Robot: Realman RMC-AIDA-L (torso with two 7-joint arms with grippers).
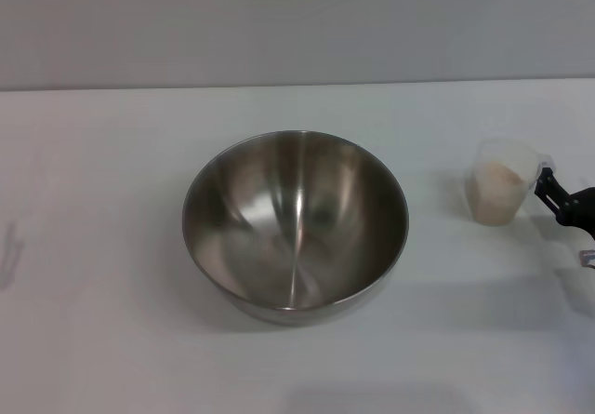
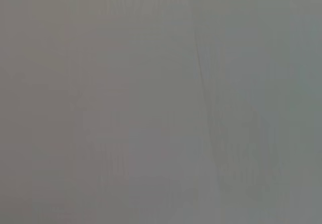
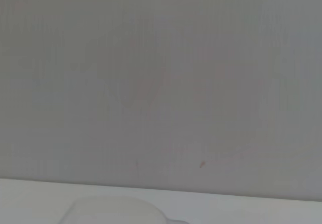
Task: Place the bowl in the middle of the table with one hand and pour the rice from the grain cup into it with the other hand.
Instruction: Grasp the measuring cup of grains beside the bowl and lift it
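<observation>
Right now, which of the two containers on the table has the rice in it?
The grain cup, the small clear one by the right gripper, holds the rice. The much larger steel bowl, mid-table, is empty.

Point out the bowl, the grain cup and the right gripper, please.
bowl (image 1: 296,223), head view, inside wall.
grain cup (image 1: 497,191), head view, side over the rice.
right gripper (image 1: 561,195), head view, black fingertip by the cup.
</observation>
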